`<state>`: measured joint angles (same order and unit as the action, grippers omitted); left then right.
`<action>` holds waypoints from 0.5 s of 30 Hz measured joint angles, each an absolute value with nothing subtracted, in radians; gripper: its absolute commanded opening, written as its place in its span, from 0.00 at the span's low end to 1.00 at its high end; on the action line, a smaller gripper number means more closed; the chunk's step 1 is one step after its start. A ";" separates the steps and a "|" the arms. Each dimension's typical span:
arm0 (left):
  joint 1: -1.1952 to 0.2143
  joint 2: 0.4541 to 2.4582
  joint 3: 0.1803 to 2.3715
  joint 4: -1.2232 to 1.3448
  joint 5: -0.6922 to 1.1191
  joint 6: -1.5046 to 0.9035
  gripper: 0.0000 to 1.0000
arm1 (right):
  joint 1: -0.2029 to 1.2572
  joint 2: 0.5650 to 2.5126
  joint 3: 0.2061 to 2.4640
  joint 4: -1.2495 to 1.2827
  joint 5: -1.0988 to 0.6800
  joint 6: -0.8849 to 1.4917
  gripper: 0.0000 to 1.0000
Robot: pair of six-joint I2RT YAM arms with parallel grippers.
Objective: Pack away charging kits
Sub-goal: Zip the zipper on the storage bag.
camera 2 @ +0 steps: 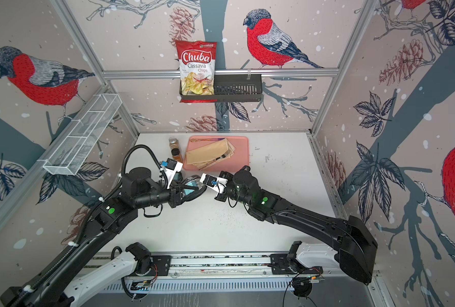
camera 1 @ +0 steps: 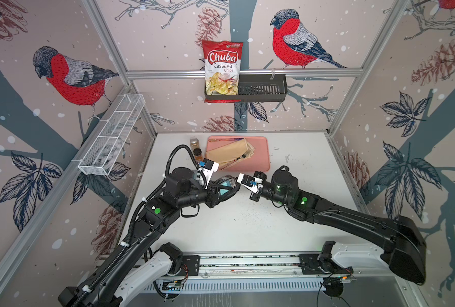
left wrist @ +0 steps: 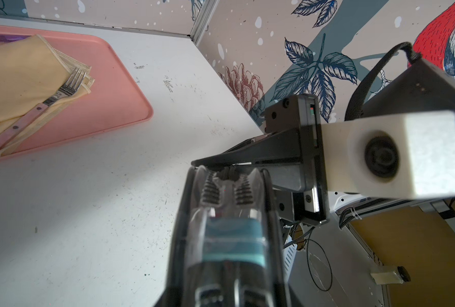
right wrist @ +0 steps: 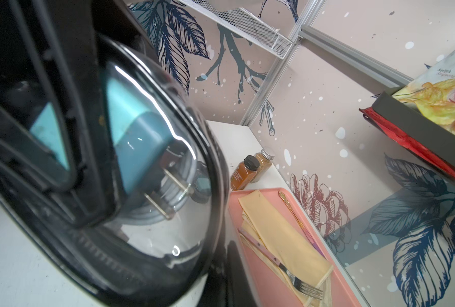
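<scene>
Zipping the case (right wrist: pixel 152 239) shut goes best if the left pincer (left wrist: pixel 227 174), clamped across it, holds it steady above the bench (left wrist: pixel 88 212) while the right pincer (left wrist: pixel 198 161), pinched together at its zip end, pulls evenly along the rim. Black, oval, clear-lidded, it shows a teal plug (right wrist: pixel 138 148) and coiled cable (right wrist: pixel 146 214) inside.

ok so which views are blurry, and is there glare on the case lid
Left wrist view: the case and teal adapter sit close and soft, while the tray is sharp. Right wrist view: a glare streak crosses the clear lid. Both top views: evenly lit and sharp.
</scene>
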<state>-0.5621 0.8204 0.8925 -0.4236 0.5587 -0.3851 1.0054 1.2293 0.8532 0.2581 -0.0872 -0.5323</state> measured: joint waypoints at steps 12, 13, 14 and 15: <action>-0.562 0.861 0.897 -0.432 0.569 -0.359 0.00 | 0.963 1.247 0.897 0.175 -0.117 -0.690 0.00; -0.562 0.864 0.897 -0.433 0.569 -0.359 0.00 | 0.960 1.248 0.899 0.168 -0.121 -0.707 0.00; -0.562 0.867 0.898 -0.434 0.570 -0.358 0.00 | 0.956 1.248 0.901 0.163 -0.127 -0.713 0.00; -0.562 0.868 0.899 -0.434 0.572 -0.358 0.00 | 0.952 1.248 0.901 0.163 -0.133 -0.739 0.00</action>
<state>-0.5621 0.8677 0.8986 -0.4343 0.5716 -0.3580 0.9520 1.2476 0.9009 0.1627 -0.1329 -0.7395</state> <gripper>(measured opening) 0.331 0.050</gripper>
